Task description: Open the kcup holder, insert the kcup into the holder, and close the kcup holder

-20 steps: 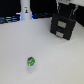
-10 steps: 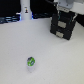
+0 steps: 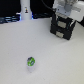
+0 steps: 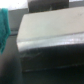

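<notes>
White table [image 3: 30, 42] fills most of the exterior view. Far back on the exterior view's right stands the kcup holder [image 3: 64, 31], a black box with a flat top. The robot arm [image 3: 64, 9] is white and hangs right over the box. Its gripper [image 3: 64, 21] is down at the top of the box, and the dark fingers blend in with the black, so I cannot tell if the claw is wide or narrow, or if it touches the box. The box looks closed from the front, but the picture is too blurry to be sure. The kcup [image 3: 30, 62] sits all alone on the table, near the front and a bit toward the exterior view's left. It is a tiny round pod with a green top and a pale body. It stands well apart from the black box and from the claw. At the back on the exterior view's left there is a white bottle-shaped thing [image 3: 24, 12] standing upright, with some dark blue stuff beside it. The wrist view is very blurry. It shows a big light gray box top [image 4: 50, 37] with a shiny edge, very close to the camera. A teal patch [image 4: 4, 25] shows at one side, and I cannot tell what it is. The claw's fingers cannot be made out in that view.
</notes>
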